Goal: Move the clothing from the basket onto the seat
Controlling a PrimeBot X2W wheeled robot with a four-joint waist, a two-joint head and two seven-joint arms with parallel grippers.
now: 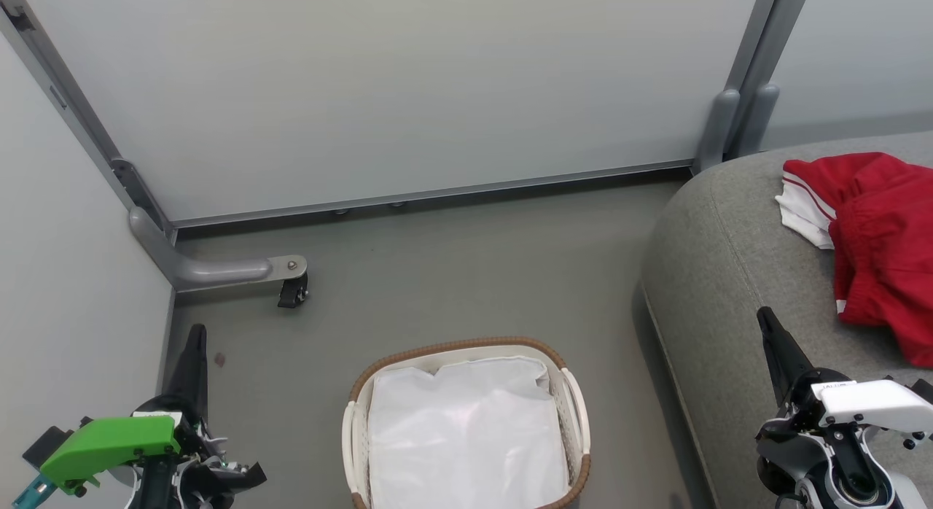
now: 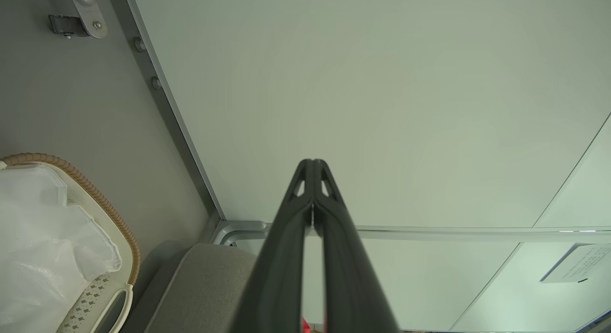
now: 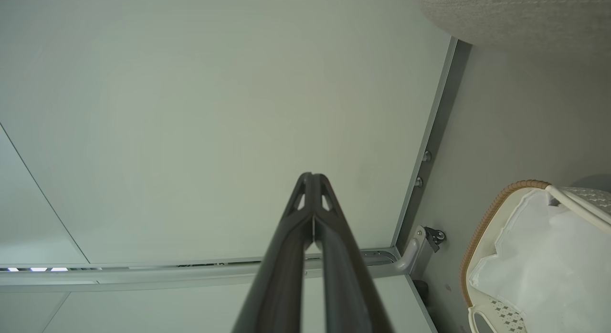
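The clothing (image 1: 875,246) lies in a rumpled heap on the seat (image 1: 729,276) at the far right: a plain red piece spread over the cushion, with a white panel and red-white striped trim showing at its left edge. The basket (image 1: 466,346) stands on the grey floor (image 1: 452,276) near the robot, just left of the seat and apart from it, and inside it is the white liner (image 1: 466,429). The left claw (image 1: 195,334) hangs at the near left, over the floor and beside a pale partition panel (image 1: 401,79), its two dark fingers pressed together and holding nothing. The right claw (image 1: 764,313) hangs at the near right above the seat's front, near the clothing but not touching it, fingers likewise closed tip to tip and empty. A black caster (image 1: 293,290) sits on the floor at the far left.
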